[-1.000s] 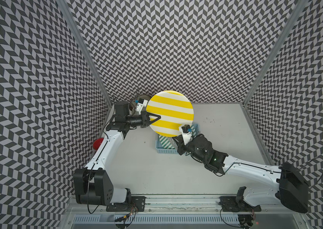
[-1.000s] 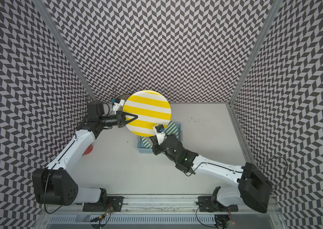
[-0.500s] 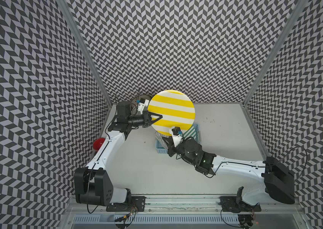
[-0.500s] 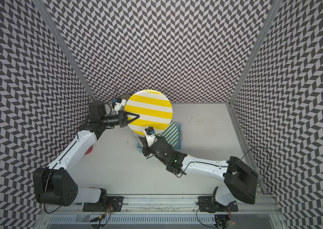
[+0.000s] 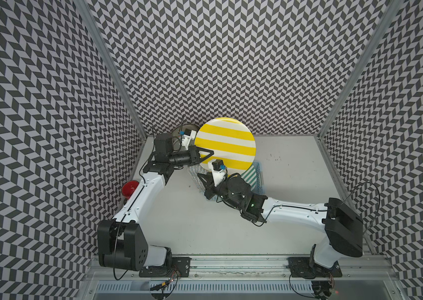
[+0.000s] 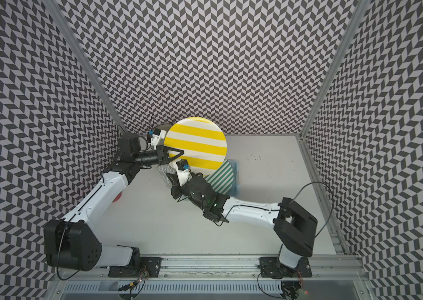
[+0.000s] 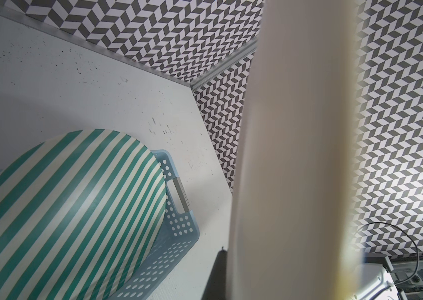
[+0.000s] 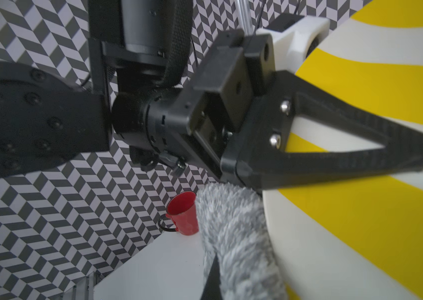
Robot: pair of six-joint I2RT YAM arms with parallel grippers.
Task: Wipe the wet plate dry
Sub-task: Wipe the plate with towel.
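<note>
Left gripper is clamped on the rim of the yellow striped plate, holding it up over the worktop, and the right gripper pinches a fuzzy grey cloth right by its lower edge.

We find nothing legible: no words, numbers, brand marks or signs, not even on the yellow-striped plate.

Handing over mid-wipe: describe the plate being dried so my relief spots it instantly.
At the back left of the white table, the left gripper holds up a round plate near a blue basket. Its stripes are broad and yellow; the green-striped plate in the basket has narrow ones.
</note>
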